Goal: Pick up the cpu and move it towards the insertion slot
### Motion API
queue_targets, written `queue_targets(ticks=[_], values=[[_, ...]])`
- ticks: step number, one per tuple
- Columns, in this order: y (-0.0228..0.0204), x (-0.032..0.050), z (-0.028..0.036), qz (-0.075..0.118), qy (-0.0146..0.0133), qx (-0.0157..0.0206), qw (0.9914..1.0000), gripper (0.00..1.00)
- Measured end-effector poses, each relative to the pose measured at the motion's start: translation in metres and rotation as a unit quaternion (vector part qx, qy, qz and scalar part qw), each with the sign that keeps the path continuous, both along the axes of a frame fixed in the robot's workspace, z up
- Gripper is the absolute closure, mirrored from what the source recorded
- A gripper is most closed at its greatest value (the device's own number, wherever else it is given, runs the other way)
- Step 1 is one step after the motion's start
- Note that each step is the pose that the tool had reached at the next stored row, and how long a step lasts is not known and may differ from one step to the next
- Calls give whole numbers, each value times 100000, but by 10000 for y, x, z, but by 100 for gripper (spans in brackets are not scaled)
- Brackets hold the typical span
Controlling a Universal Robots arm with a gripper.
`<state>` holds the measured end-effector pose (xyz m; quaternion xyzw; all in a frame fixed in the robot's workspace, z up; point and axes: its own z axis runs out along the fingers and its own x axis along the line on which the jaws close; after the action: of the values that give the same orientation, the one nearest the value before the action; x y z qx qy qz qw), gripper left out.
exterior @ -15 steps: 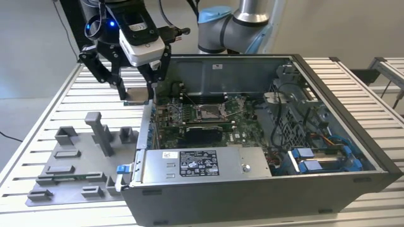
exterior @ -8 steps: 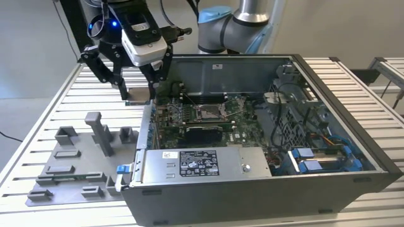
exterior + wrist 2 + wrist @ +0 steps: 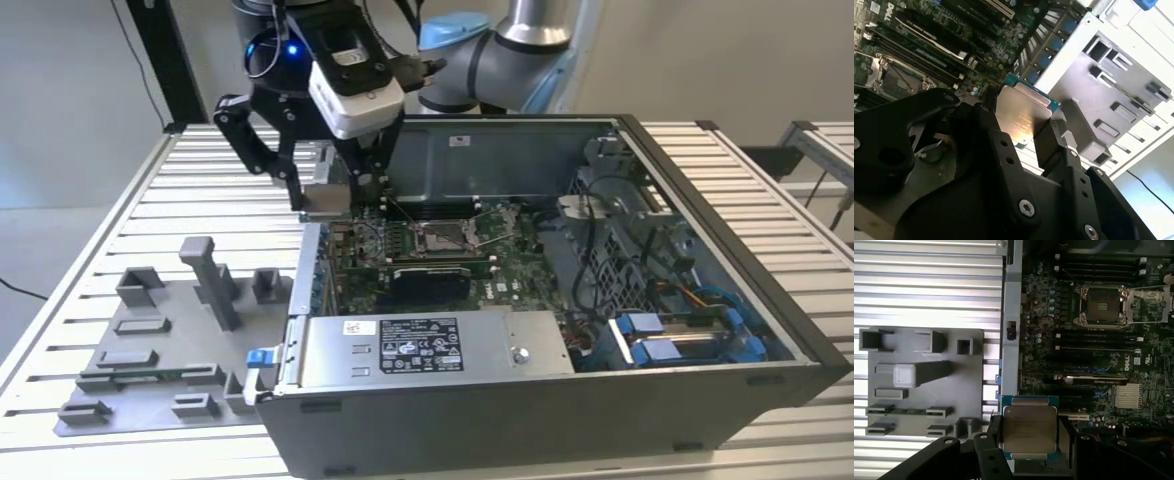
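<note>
My gripper [image 3: 324, 203] is shut on the cpu [image 3: 323, 198], a thin square chip with a silvery top, and holds it in the air. In both wrist views the cpu [image 3: 1029, 427] [image 3: 1021, 116] sits between the black fingers [image 3: 994, 434], clamped on two opposite sides. It hangs over the side wall of the open computer case [image 3: 694, 330], at the motherboard's edge. The insertion slot [image 3: 445, 237] lies open on the board, to the exterior view's right of the gripper, with a metal frame and pale centre. It also appears in the first wrist view [image 3: 1102, 306] and in the second wrist view [image 3: 896, 82], apart from the cpu.
A grey tray [image 3: 160, 350] [image 3: 924, 385] with upright blocks and holders lies on the slatted table, to the exterior view's left of the case. A power supply box [image 3: 414, 345] and cable bundles [image 3: 667, 330] fill the case's near side. Memory slots and a finned heatsink [image 3: 1128, 395] surround the socket.
</note>
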<state>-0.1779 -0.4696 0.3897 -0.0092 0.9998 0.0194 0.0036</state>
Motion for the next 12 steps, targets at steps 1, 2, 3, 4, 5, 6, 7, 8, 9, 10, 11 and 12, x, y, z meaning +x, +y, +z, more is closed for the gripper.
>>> queue_targets(ticks=[1, 2, 3, 4, 5, 6, 7, 8, 9, 10, 11, 12], values=[[0, 40, 0, 3, -3, 3, 100000, 100], [0, 78, -1, 5, -4, 3, 100000, 100], [0, 114, 0, 1, -3, 0, 100000, 100], [0, 157, 0, -2, 0, -1, 100000, 100], [0, 195, 0, -1, -1, 0, 100000, 100], [0, 235, -1, 5, -6, 5, 100000, 100], [0, 275, 0, 7, -4, 0, 100000, 100], [0, 312, 0, 1, -3, 0, 100000, 100], [0, 353, 0, 0, 0, -3, 100000, 100], [0, 392, 0, 3, -4, 1, 100000, 100], [0, 430, -1, 5, -4, 4, 100000, 100], [0, 465, -1, 3, -5, 6, 100000, 100]])
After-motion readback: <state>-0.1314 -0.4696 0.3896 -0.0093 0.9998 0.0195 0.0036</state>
